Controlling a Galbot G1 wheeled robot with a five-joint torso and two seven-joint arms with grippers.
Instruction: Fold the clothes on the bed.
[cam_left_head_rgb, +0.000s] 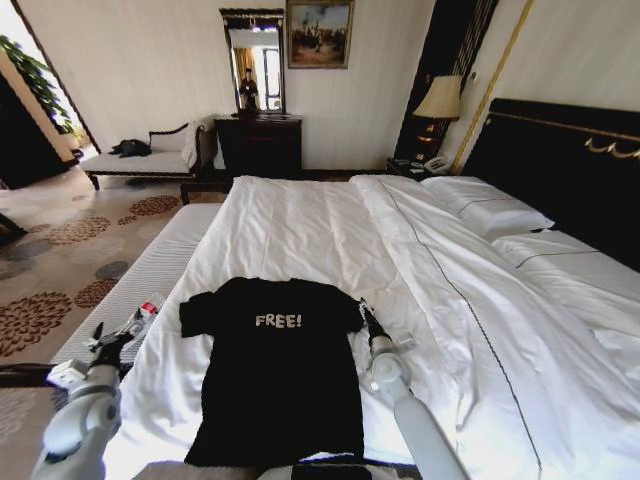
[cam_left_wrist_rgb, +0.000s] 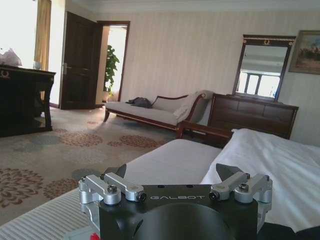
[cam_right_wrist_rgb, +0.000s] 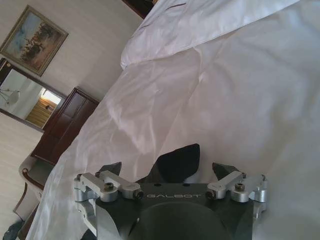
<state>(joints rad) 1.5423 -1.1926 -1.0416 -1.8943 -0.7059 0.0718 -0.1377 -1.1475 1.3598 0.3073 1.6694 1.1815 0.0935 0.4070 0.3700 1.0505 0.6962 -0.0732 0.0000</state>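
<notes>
The clothes are one black T-shirt (cam_left_head_rgb: 280, 380) with white "FREE!" lettering. It lies flat, chest up, at the near edge of the white bed (cam_left_head_rgb: 330, 230). My right gripper (cam_left_head_rgb: 366, 316) sits low over the duvet just beside the shirt's left sleeve. In the right wrist view this gripper (cam_right_wrist_rgb: 168, 169) is open, and the black sleeve tip (cam_right_wrist_rgb: 176, 162) lies on the white cover in the gap between its fingers. My left gripper (cam_left_head_rgb: 110, 338) hovers off the shirt's right side, over the pale ribbed bed edge. It stands open (cam_left_wrist_rgb: 173, 173) and holds nothing.
Pillows (cam_left_head_rgb: 487, 205) and a dark headboard (cam_left_head_rgb: 560, 160) are at the right. A pale chaise (cam_left_head_rgb: 145, 160), a dark dresser with mirror (cam_left_head_rgb: 258, 140) and a lamp (cam_left_head_rgb: 438, 98) line the far wall. Patterned carpet (cam_left_head_rgb: 60, 250) lies to the left.
</notes>
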